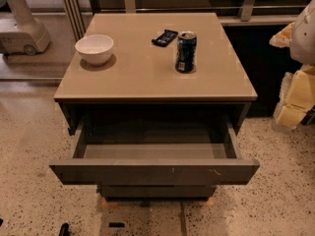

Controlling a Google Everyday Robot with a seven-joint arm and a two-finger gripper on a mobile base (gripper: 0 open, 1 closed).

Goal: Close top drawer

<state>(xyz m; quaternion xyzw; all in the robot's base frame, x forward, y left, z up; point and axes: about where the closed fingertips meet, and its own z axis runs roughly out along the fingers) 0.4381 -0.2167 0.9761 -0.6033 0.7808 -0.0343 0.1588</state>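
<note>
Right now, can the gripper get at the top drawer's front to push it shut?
Probably yes. The gripper sits at the view's right edge, beside the cabinet, and the top drawer stands pulled out with only floor before its front panel. The bowl and can sit on the cabinet top.

Nothing legible for us here: the can [186, 52] shows a blue label, no words we can make out. Pincer's outside our shot.

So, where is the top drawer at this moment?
In the camera view the top drawer stands pulled out, low centre, under the tabletop with bowl and can. The gripper is at the right edge, apart from it.
</note>
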